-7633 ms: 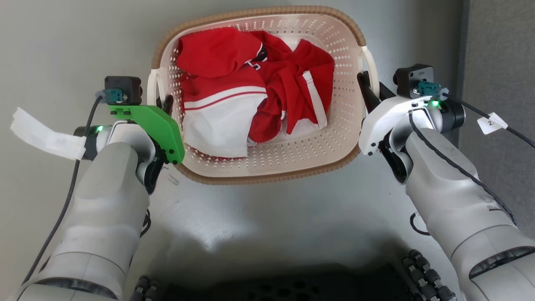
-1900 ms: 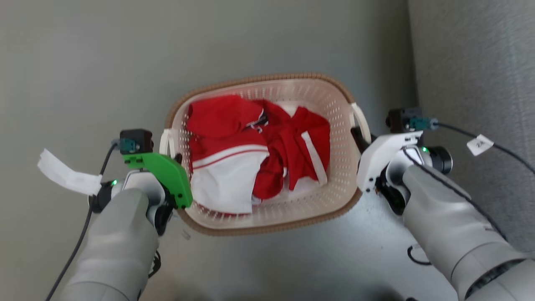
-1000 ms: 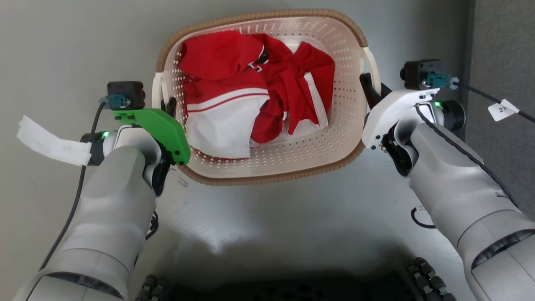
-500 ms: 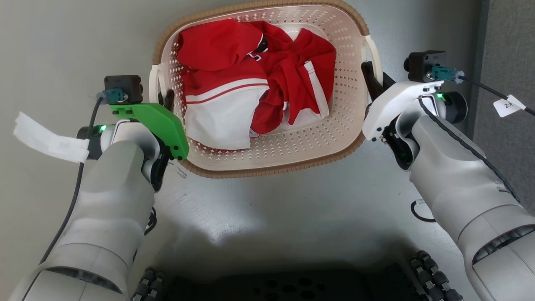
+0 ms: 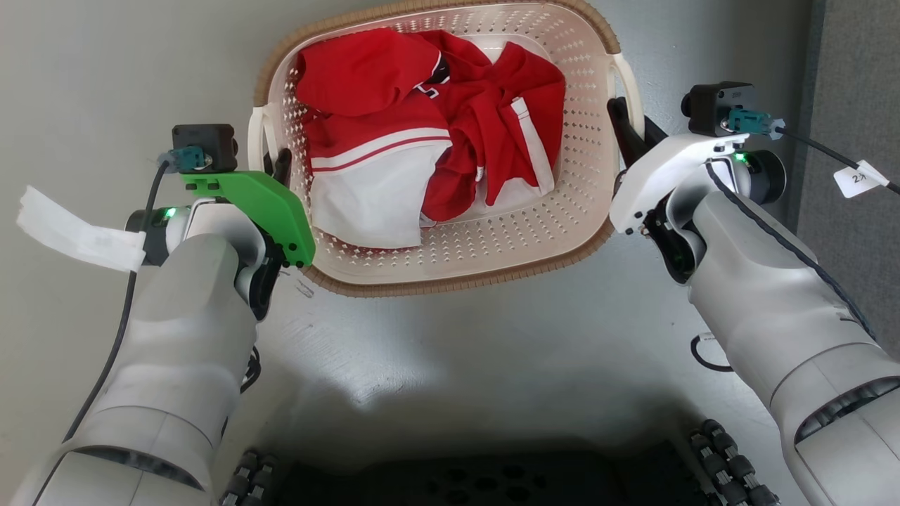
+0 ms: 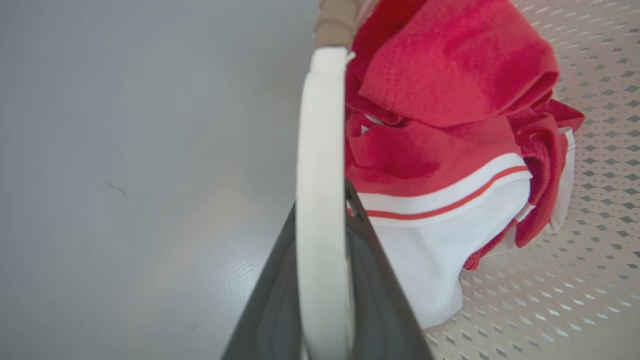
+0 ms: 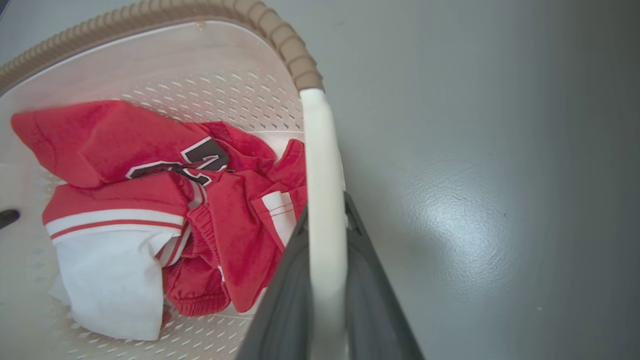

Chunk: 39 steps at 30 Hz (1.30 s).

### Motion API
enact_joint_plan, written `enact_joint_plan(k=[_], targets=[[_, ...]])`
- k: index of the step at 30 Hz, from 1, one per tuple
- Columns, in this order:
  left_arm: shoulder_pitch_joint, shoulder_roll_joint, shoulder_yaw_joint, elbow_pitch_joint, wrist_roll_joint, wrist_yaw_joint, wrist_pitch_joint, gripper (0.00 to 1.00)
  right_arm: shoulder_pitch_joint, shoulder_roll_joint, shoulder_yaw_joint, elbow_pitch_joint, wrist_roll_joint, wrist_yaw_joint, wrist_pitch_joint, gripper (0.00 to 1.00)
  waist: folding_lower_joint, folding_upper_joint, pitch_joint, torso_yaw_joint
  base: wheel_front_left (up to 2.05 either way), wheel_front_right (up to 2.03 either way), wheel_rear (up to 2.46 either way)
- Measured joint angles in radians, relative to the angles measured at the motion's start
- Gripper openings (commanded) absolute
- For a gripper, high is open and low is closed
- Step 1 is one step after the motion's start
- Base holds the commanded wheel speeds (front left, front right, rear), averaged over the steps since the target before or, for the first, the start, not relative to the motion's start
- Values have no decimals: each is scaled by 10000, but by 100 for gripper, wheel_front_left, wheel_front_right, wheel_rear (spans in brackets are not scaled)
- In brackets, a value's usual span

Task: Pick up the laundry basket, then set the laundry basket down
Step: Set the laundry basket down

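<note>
Jaws, left gripper (image 6: 322,210): I logged them clamped on the white left handle (image 6: 320,150) of the laundry basket (image 5: 492,246), with one dark finger against each face of the bar.
Jaws, right gripper (image 7: 325,212): I noted the same, pinched on the white right handle (image 7: 322,165).

Laundry basket: cream, with perforated walls and a brown woven-look rim (image 5: 450,284). It sat in the upper middle of the head view, held between the two grippers, its far edge cut off by the top of the frame. I could not tell whether its base touched the floor (image 5: 457,351) or hung clear.

Contents: a heap of red and white clothing (image 5: 422,119), bunched toward the far and left part of the basket. The near strip of the bottom was bare.

Surroundings: glossy grey floor on all sides; a grey textured panel (image 5: 858,70) standing beyond the right arm; a white paper tag (image 5: 77,232) on the left wrist cable; a smaller tag (image 5: 854,181) on the right cable; the robot's dark base (image 5: 492,478) along the bottom edge.
</note>
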Motion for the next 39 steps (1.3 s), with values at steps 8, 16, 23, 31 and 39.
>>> enact_joint_plan(k=[8, 16, 23, 31, 39], targets=[[-17, -25, -50, 59, -21, -86, 13, 0, -4, 4, 0, 65, 0, 2, 13, 0, 0, 0, -46, 15, 0, 0, 0], [-10, 201, -115, 253, -111, -142, 173, 100, 37, -153, 86, 332, 4, 105, 119, 100, 0, 0, -197, 66, 0, 0, 0], [23, 236, -188, 261, -267, -182, 159, 100, 151, -157, 215, 403, 31, 263, 119, 100, 0, 0, -533, 100, 0, 0, 0], [444, 244, -336, 255, -359, -186, -31, 100, 530, -155, 282, 307, 36, 267, 119, 100, 0, 0, -1024, 95, 0, 0, 0], [991, 291, -577, 232, -188, -186, -754, 100, 964, -155, 4, -414, 38, 307, 119, 100, 0, 0, -1869, 26, 0, 0, 0]])
